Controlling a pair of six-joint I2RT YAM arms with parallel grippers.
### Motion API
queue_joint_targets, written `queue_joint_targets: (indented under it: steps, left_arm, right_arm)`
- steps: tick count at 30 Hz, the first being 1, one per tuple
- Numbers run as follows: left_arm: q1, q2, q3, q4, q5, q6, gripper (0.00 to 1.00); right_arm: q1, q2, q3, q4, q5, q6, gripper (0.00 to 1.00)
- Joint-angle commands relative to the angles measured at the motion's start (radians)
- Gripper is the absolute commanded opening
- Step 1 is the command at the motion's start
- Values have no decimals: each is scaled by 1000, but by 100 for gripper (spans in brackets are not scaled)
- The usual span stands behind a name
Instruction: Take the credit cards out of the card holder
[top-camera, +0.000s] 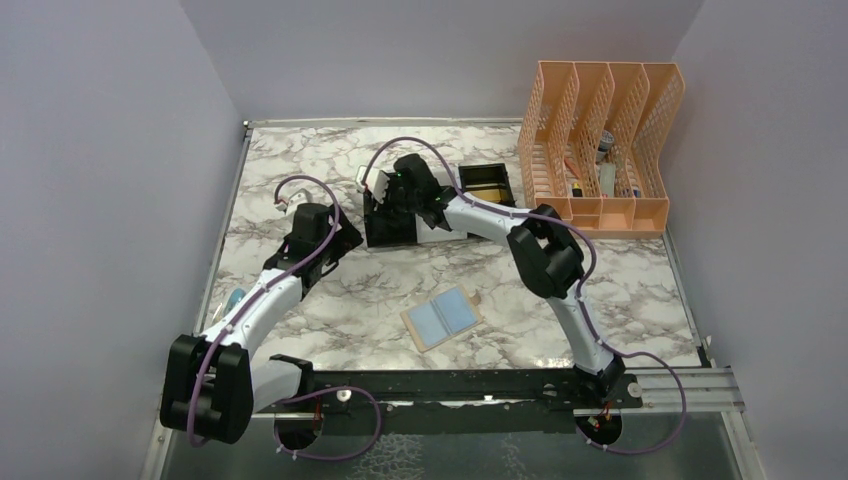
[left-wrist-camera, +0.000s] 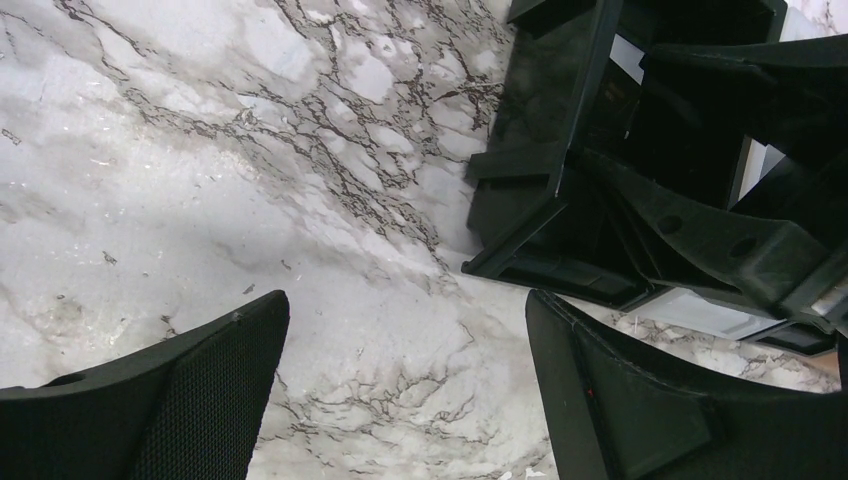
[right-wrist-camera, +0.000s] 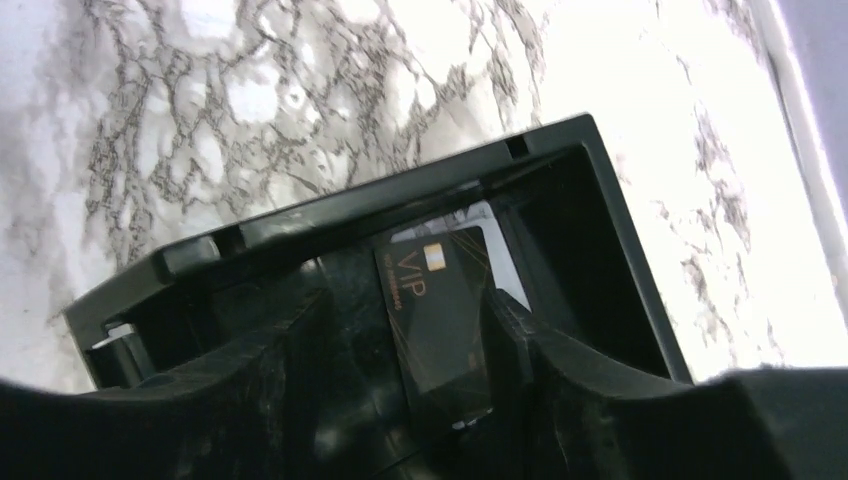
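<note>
Card holder (top-camera: 442, 317) lies open and flat on the marble table (top-camera: 330, 170), bluish pockets up, near the front middle. It is well apart from both grippers. Can't tell from above whether any card sits in the pockets.

Right arm reaches across to the far left-centre. The right gripper (top-camera: 385, 195) is tipped down into a black bin (top-camera: 388, 225). Right wrist view: jaws of the right gripper (right-wrist-camera: 410, 300) are spread, one finger (right-wrist-camera: 270, 390) to each side, inside the bin (right-wrist-camera: 400, 200). A dark card (right-wrist-camera: 435, 330) marked "VIP" with a gold chip lies between them, a gap showing on its left side. It runs close along the other finger, contact there unclear. Something white shows under the card's far edge.

Left gripper (top-camera: 335, 240) hangs over bare table just left of that bin. Left wrist view: left gripper (left-wrist-camera: 400, 400) has its jaws wide apart with nothing between them, only marble below, and the bin (left-wrist-camera: 560, 150) is just ahead.

A second black bin (top-camera: 485, 180) sits behind the right arm. The peach organizer (top-camera: 600, 145) stands at the far right.
</note>
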Motion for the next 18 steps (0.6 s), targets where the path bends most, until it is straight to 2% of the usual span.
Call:
queue_joint_targets:
  steps: [1, 10, 18]
  left_arm:
    - [8, -22, 5, 22, -4, 5, 91]
    - [8, -33, 13, 10, 0, 17, 91]
    - [8, -85, 13, -6, -26, 16, 91]
  right_arm:
    - [-5, 18, 33, -21, 93, -65, 71]
    - [-3, 109, 111, -102, 122, -139, 78]
    - [-2, 173, 172, -140, 162, -163, 78]
